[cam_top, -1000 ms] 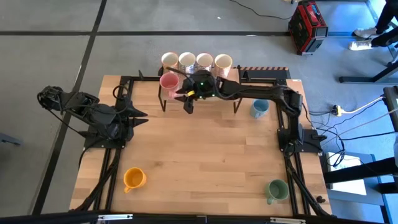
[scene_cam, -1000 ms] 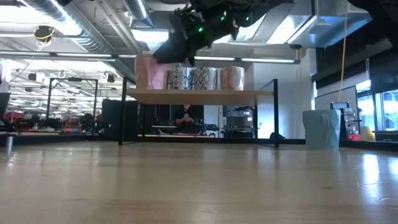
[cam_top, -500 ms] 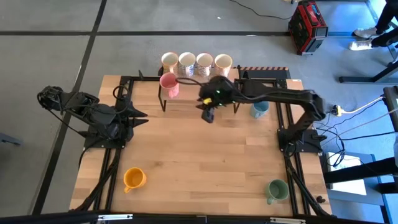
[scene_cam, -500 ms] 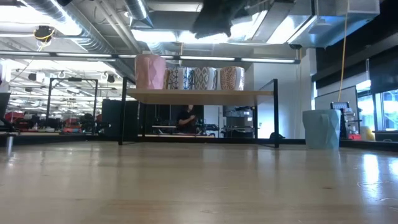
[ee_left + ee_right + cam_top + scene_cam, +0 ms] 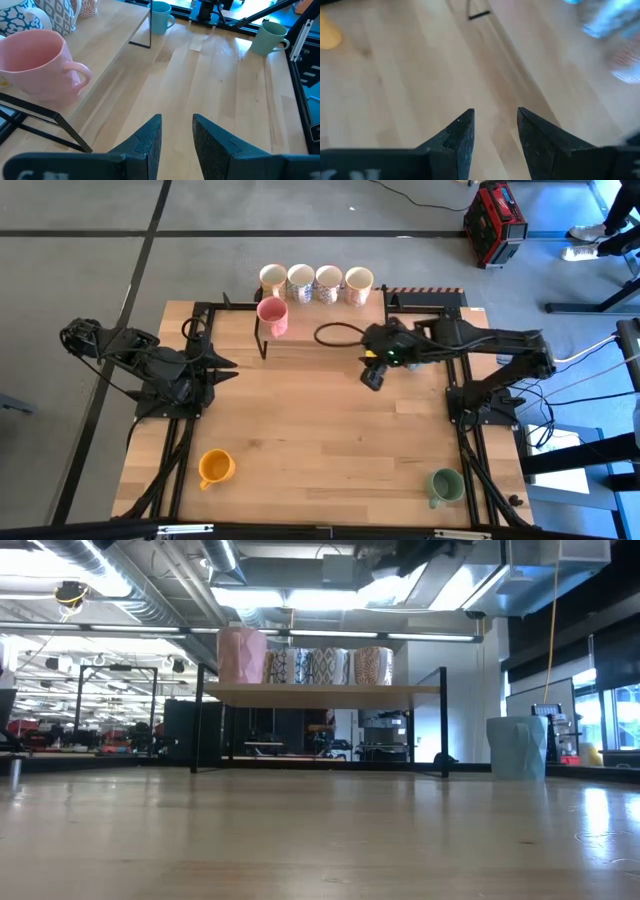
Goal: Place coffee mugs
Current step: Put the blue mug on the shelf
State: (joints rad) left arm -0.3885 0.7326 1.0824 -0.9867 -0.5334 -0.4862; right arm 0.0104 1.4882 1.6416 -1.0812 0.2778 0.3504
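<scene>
Since a second ago the right gripper [image 5: 372,378] has drawn back from the shelf [image 5: 300,320] at the far edge of the tabletop [image 5: 320,440] and now hangs over bare wood right of the middle, its arm folded toward the right edge. Its jaws stand a little apart with nothing between them, as the right wrist view shows [image 5: 495,132]. The left gripper [image 5: 222,364] has not moved; it waits near the left edge, jaws narrowly parted and empty [image 5: 176,135].

Seven mugs can be counted from above. Four white mugs [image 5: 315,283], pale with patterned sides, stand in a row along the back of the shelf, touching or nearly touching one another; from table height [image 5: 328,665] they read as cream with dark and reddish patterns. The pink mug [image 5: 272,315] stands upright on the shelf's left end, just in front of that row, plain and glossy with its handle to the side [image 5: 37,65]. The orange mug [image 5: 214,468] sits upright near the front left corner of the tabletop. The green mug [image 5: 445,485] sits upright near the front right corner. A light blue mug [image 5: 160,16] shows in the left wrist view, standing on the tabletop near the shelf's far leg; from above the right arm covers that spot. So: four white, one pink, one orange, one green, one light blue.
</scene>
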